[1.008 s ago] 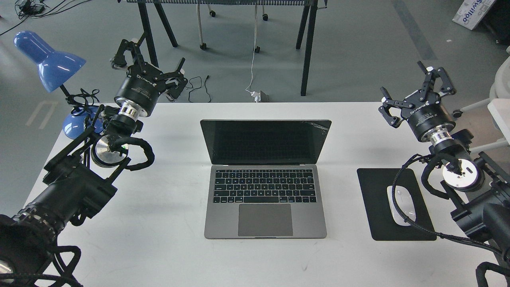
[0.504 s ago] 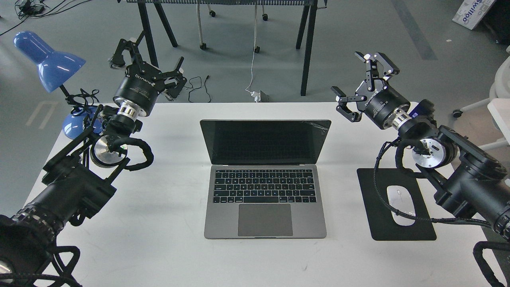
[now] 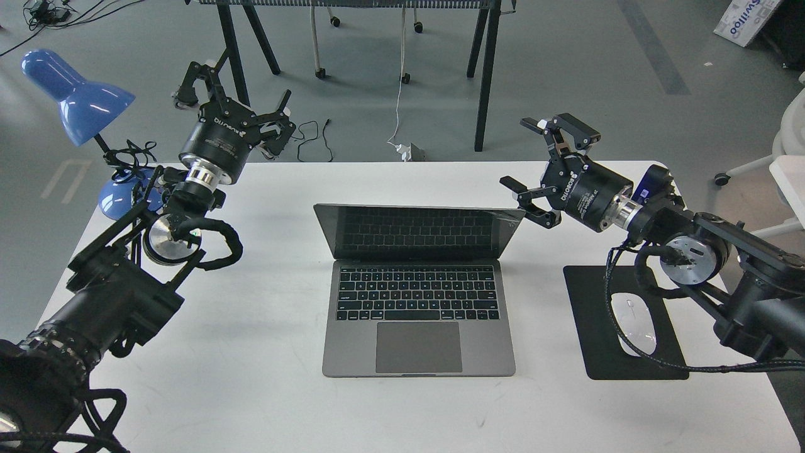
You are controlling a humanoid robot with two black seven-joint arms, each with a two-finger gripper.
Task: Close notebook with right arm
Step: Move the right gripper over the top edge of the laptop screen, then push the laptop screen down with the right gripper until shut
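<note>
White worktop [image 3: 264,390]. Black mouse pad [image 3: 597,340] at 3 o'clock, white mouse [image 3: 635,322] lying on it, toward the pad's right side. Blue desk lamp [image 3: 72,94] at 10 o'clock: shade tilted, its base [image 3: 119,198] at the worktop's left edge, black cable bunched by the stem. On the grey floor beyond, at 12 o'clock: black trestle legs [image 3: 485,75], castor wheels, a white cable [image 3: 400,75] running down to a white plug block [image 3: 410,151]. Cardboard box [image 3: 748,19] at 2 o'clock.

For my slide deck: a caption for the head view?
Right pincer, open, beside the top right corner of the partly lowered notebook; left pincer open, held away.
</note>
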